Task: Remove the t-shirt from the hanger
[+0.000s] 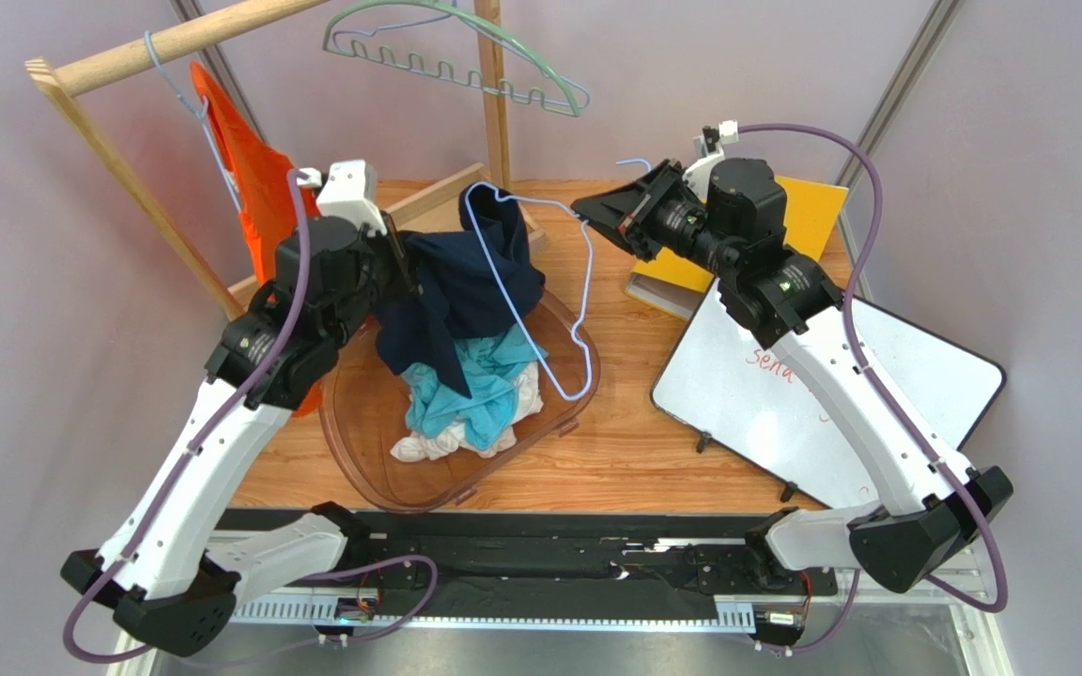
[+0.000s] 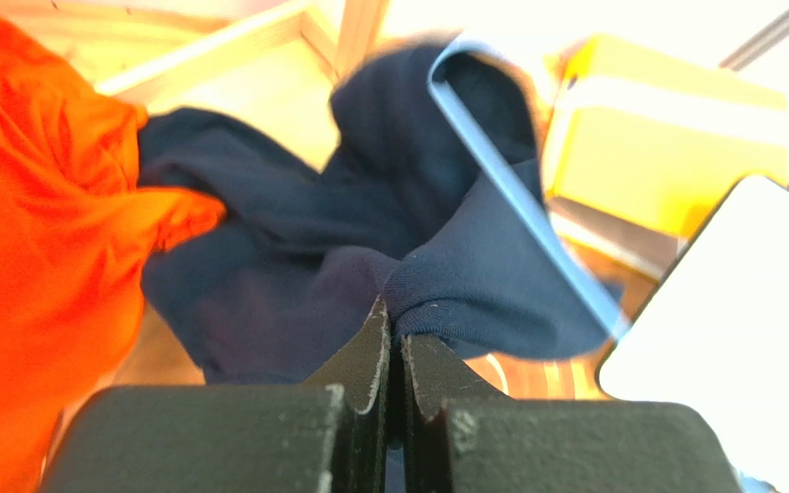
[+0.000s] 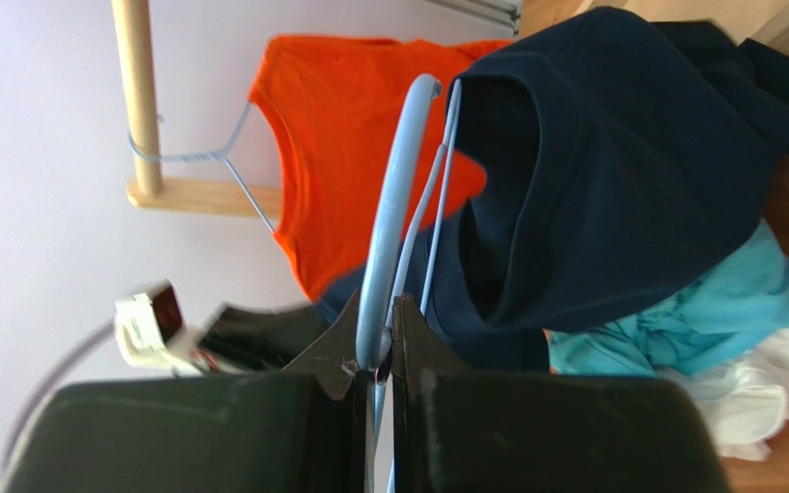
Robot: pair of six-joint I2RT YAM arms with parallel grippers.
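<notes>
Navy t-shirt point(image 3: 615, 175) ×1 | its hanger point(image 3: 393, 205) ×1 | left hand point(image 2: 393, 329) clamps t-shirt | right hand point(image 3: 386, 308) clamps hanger

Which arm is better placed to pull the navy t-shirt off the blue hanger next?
Left: the left end effector is shut on the navy t-shirt; the right end effector clamps the blue hanger, likely as anchor.

We see the navy t-shirt point(image 1: 462, 289) as soft, matt knitted cloth. The hanger point(image 3: 392, 205) is smooth, light blue and faintly shiny; whether plastic or coated wire, we cannot tell. The orange shirt point(image 3: 357, 123) is matt cloth. The rack point(image 1: 166, 42) is pale, smooth wood and the table point(image 1: 632, 437) shows lightly glossy wood grain. The basket point(image 1: 363, 437) is glossy, translucent brown plastic. The fingers point(image 2: 366, 365) of the left gripper point(image 2: 392, 327) are matt black with scuffed, rough edges.
</notes>
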